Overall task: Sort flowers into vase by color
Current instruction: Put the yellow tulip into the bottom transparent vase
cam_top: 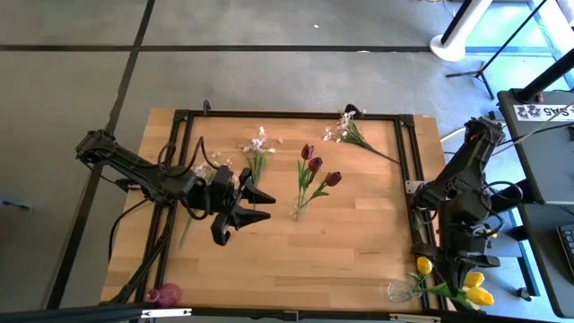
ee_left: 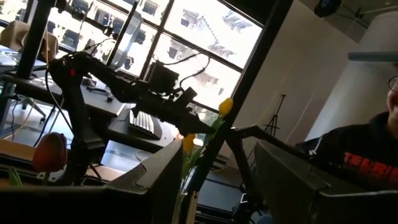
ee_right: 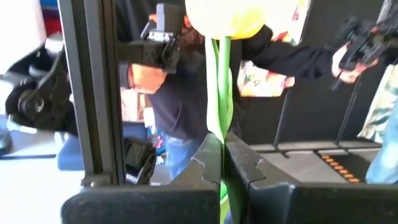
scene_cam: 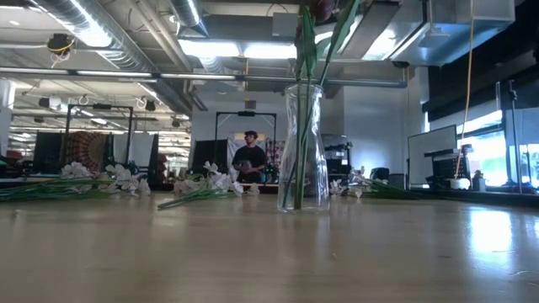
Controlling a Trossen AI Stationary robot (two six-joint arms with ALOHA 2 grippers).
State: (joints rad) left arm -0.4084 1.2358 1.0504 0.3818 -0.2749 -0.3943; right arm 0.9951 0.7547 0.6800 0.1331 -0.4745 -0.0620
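A yellow tulip (ee_right: 225, 15) stands with its green stem pinched between the fingers of the right gripper (ee_right: 221, 163), the bloom above the fingertips at the top centre of the right wrist view; the gripper is closed tight on the stem. In the high view that gripper (cam_top: 468, 262) sits at the lower right, off the bench's right edge, with the yellow tulips (cam_top: 473, 289) just below it and a clear vase (cam_top: 400, 291) to their left at the bench's bottom right corner.

At the middle of the bench (cam_top: 359, 242) the dark red tulips (cam_top: 315, 167) stand in a glass vase (scene_cam: 303, 147) (seen plainly in the low view, centre frame). White-pink blossom sprays lie on the wood: one (cam_top: 258, 144) left of the red tulips, another (cam_top: 348, 126) near the upper right edge, and a third (cam_top: 204, 170) under the left arm.

The left gripper (cam_top: 240, 208) hovers left of centre, fingers part open and holding nothing, well apart from the red tulips and beside the nearest spray. A small pink vase (cam_top: 165, 294) sits at the lower left corner.
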